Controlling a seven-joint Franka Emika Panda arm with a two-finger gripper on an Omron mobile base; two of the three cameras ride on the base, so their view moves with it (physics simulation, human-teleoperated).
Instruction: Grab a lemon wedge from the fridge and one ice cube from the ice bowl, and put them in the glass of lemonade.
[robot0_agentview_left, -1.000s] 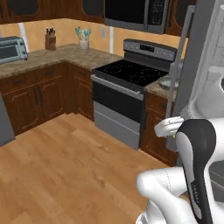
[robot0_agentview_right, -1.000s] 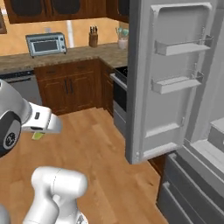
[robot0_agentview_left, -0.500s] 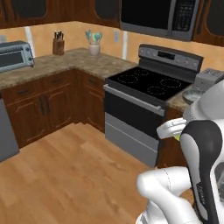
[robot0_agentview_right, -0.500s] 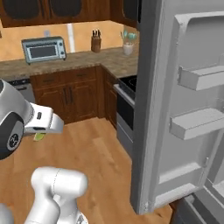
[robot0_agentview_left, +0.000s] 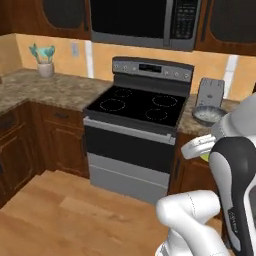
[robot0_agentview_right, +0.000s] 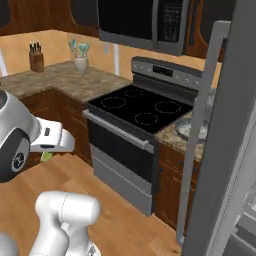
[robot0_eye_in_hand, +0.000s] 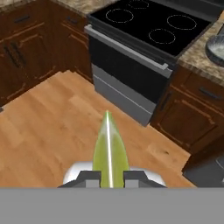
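Observation:
A pale yellow-green lemon wedge (robot0_eye_in_hand: 109, 151) stands on edge between my gripper's (robot0_eye_in_hand: 109, 177) two dark fingertips, which are shut on it. From the base cameras the wedge (robot0_agentview_right: 46, 156) peeks out below the white hand, held over the wooden floor in front of the stove. The blue-grey ice bowl (robot0_agentview_left: 207, 121) sits on the granite counter right of the stove, and also shows in the right base view (robot0_agentview_right: 187, 131) and at the hand view's upper right edge (robot0_eye_in_hand: 215, 54). The fridge's grey open door (robot0_agentview_right: 227, 150) rises at the right. The glass of lemonade is out of view.
A black-topped steel stove (robot0_agentview_left: 137, 107) with an oven door stands ahead, a microwave (robot0_agentview_left: 142, 22) above it. A toaster (robot0_agentview_left: 211, 92) stands behind the bowl. A utensil holder (robot0_agentview_right: 80, 57) and knife block (robot0_agentview_right: 36, 55) sit on the left counter. Dark wooden cabinets (robot0_eye_in_hand: 30, 48) line the floor.
The base has driven and turned, so the whole scene shifted: the stove is now nearer and centred, the fridge door slid to the right. The gripper still holds the lemon wedge.

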